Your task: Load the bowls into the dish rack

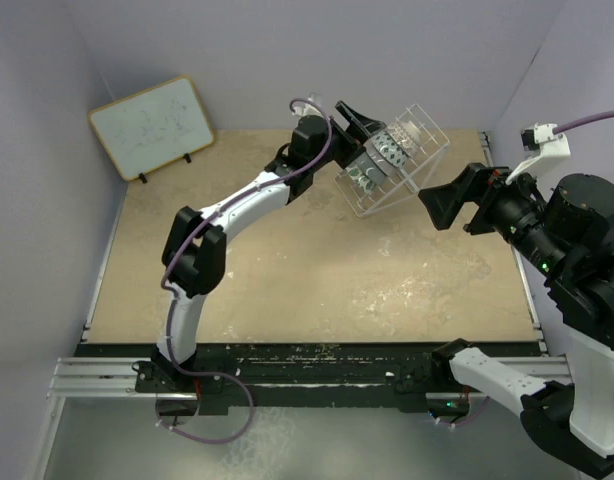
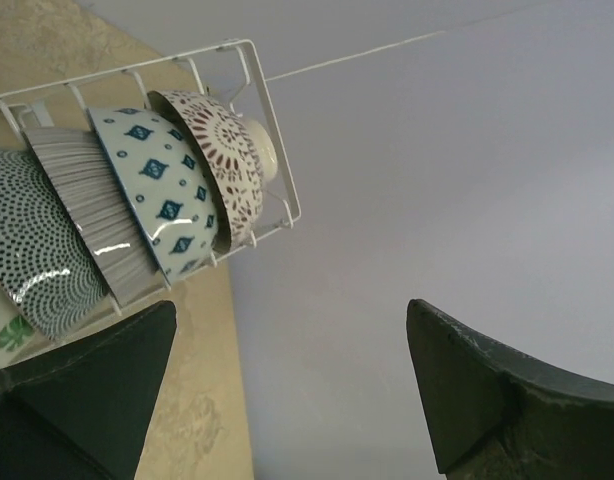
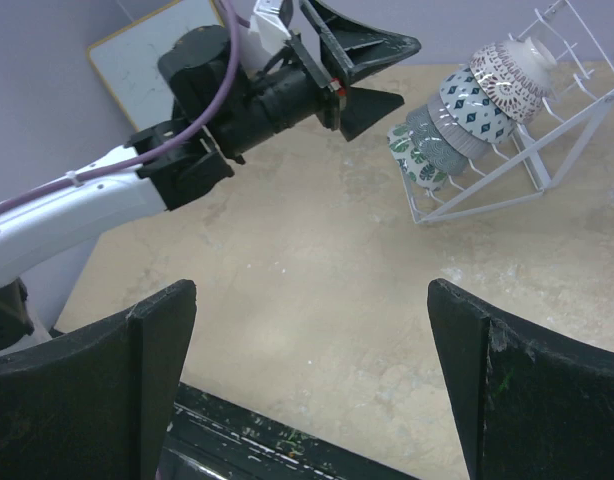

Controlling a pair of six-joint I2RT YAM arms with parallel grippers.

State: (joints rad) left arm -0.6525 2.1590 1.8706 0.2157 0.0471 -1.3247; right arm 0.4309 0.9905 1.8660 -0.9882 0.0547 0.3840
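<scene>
Top view: the rack (image 1: 412, 165) stands by the bench's (image 1: 317, 270) far edge, toward the right corner, bowls (image 1: 382, 155) inside; left claw (image 1: 365, 128) spread just beside it, right claw (image 1: 434, 208) spread nearby; loading looks complete, so back off straight, clear of the wires.
Left wrist: five glazed, patterned bowls stand on edge, nested between thin white wires.
Right wrist: the rack's frame slants; the bench is mottled tan.

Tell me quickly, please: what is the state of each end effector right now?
Left end effector: open, holding nothing.
Right end effector: open, holding nothing.
</scene>
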